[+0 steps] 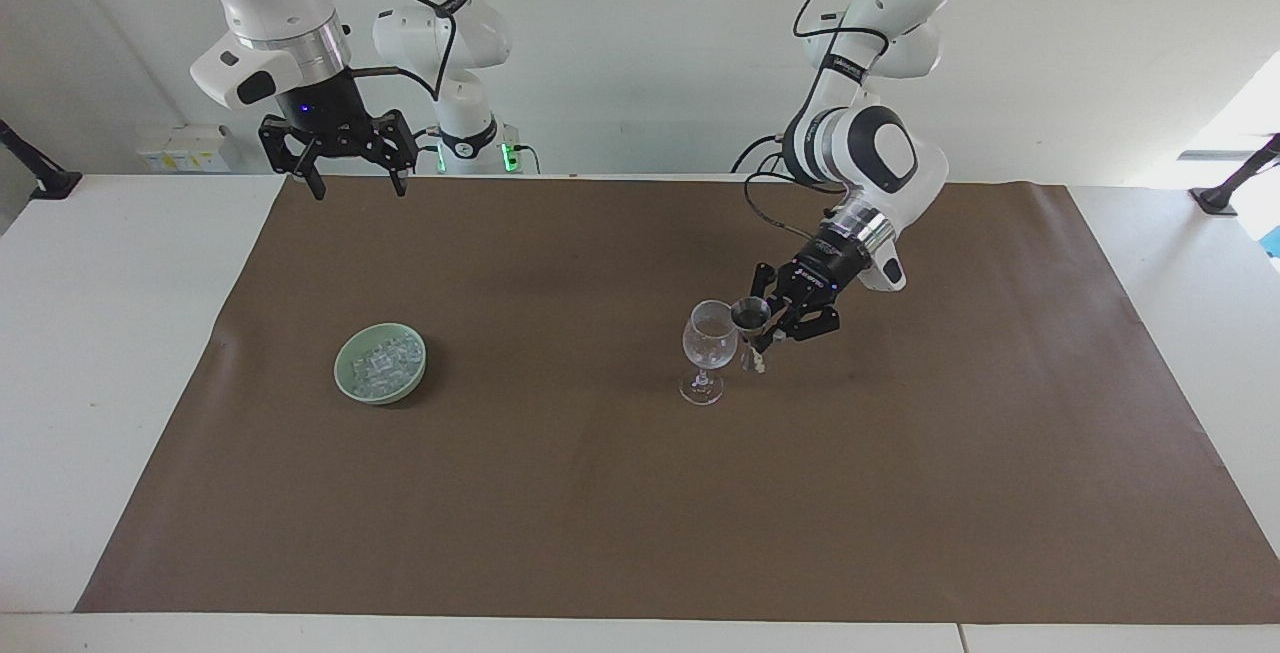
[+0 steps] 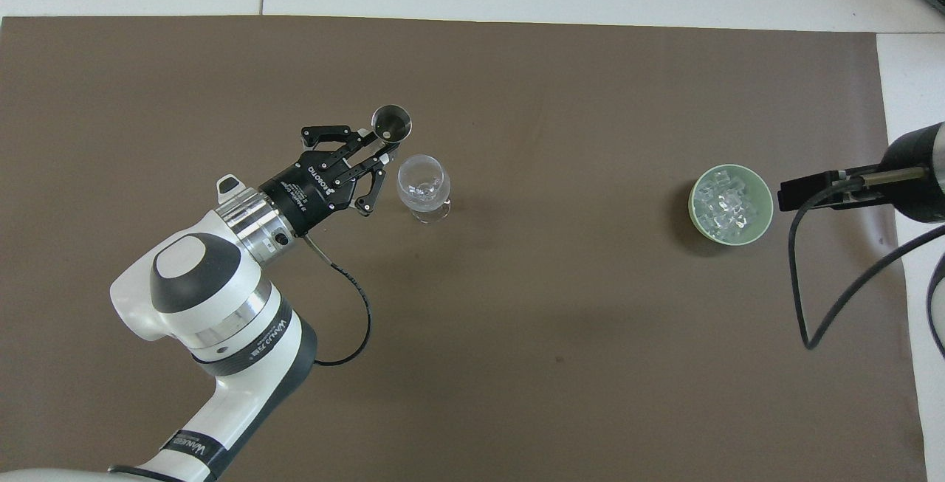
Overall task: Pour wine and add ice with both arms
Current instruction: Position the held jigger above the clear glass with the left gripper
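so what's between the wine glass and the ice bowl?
Nothing: bare brown mat lies between the wine glass and the green bowl of ice. Both views show it, the overhead view most plainly.

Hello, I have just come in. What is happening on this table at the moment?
The left pincer is shut on a small metal measuring cup and holds it upright, right beside the rim of the wine glass in the middle of the brown mat. Nothing is being poured yet. The ice lies heaped in a green bowl toward the right arm's end of the table. The right pincer waits open, raised over the mat's right end.
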`<action>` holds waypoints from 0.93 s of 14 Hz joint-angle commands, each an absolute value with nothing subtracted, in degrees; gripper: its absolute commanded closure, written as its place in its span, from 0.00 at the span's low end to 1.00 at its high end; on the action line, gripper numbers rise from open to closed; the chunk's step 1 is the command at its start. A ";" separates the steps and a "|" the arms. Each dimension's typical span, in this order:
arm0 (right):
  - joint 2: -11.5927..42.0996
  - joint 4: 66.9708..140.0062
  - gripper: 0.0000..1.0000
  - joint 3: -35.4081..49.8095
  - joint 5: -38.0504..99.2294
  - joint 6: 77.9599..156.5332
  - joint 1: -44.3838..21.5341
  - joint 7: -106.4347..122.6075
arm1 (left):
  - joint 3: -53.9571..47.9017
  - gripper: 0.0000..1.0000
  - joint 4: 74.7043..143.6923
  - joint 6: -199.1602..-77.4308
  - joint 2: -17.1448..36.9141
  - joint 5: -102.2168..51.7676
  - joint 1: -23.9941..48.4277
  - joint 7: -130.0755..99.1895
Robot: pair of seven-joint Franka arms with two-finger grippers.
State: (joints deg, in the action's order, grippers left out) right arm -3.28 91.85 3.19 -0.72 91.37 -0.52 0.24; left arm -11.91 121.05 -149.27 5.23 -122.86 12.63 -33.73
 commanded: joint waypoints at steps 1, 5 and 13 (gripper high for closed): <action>-3.96 92.20 0.00 3.34 0.62 90.62 0.00 1.58 | -11.07 1.00 119.88 -150.56 5.71 -123.66 13.62 -29.81; -3.96 92.20 0.00 3.43 0.62 90.62 0.00 1.58 | -11.08 1.00 119.80 -149.33 5.80 -121.38 13.01 -27.95; -3.96 92.20 0.00 3.34 0.62 90.62 0.00 1.58 | -11.07 1.00 120.15 -146.69 5.36 -119.01 12.04 -22.68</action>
